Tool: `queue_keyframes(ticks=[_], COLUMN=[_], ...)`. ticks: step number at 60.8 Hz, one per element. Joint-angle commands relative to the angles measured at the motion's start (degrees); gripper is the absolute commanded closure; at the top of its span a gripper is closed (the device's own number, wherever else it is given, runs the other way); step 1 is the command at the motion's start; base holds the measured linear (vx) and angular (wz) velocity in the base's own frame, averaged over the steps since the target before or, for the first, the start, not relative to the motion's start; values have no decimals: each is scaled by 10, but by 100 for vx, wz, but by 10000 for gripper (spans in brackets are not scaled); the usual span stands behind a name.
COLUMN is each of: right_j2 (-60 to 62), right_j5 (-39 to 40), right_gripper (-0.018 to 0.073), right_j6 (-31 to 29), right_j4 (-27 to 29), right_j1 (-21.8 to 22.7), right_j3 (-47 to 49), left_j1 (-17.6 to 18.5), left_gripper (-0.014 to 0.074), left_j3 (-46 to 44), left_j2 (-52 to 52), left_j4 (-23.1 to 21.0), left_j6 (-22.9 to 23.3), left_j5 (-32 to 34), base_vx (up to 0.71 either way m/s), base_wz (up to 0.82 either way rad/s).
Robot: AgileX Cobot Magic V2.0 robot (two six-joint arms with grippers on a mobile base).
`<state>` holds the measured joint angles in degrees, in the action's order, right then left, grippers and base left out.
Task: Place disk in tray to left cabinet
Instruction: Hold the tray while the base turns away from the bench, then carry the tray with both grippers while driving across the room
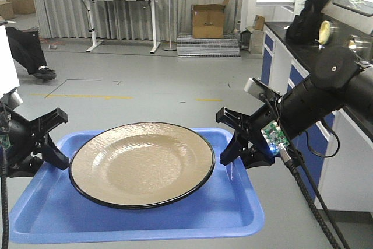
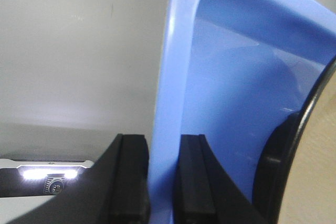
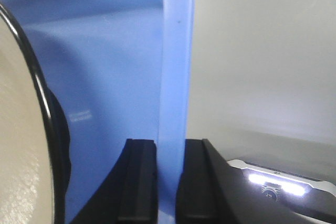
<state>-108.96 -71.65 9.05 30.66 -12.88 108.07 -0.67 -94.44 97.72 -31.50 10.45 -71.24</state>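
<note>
While our left gripper (image 1: 53, 139) and right gripper (image 1: 234, 137) each pinch a side rim of the tray (image 1: 134, 223), we should carry level, in step, so the disk (image 1: 143, 164) resting inside cannot slide.

Disk (image 2: 323, 182), tray (image 2: 220, 77) cut off at wrist views' edges.

The blue tray (image 1: 233, 208) bears the tan disk (image 1: 143, 164); it lies flat near the middle.

Glossy tan disk (image 1: 143, 161) (thin black rim), bright blue tray (image 1: 227, 208), black grippers, grey floor (image 1: 175, 80)
</note>
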Motion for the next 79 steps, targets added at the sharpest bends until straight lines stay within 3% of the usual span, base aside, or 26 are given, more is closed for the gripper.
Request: queue_keyframes(ticks=[1, 79], right_j2=[34, 34], right_j5=[-12, -13], right_gripper=[564, 564], right_j6=[-8, -8], right_j4=[85, 87], right_j1=[-13, -13], right_j3=[21, 21], left_j1=[10, 10], left_gripper=[597, 597], left_j3=[-21, -21], left_j2=[-28, -28], left_j4=[-92, -92], left_j6=[6, 6], left_j5=[13, 10], base_vx=[41, 54], base_wz=[9, 3])
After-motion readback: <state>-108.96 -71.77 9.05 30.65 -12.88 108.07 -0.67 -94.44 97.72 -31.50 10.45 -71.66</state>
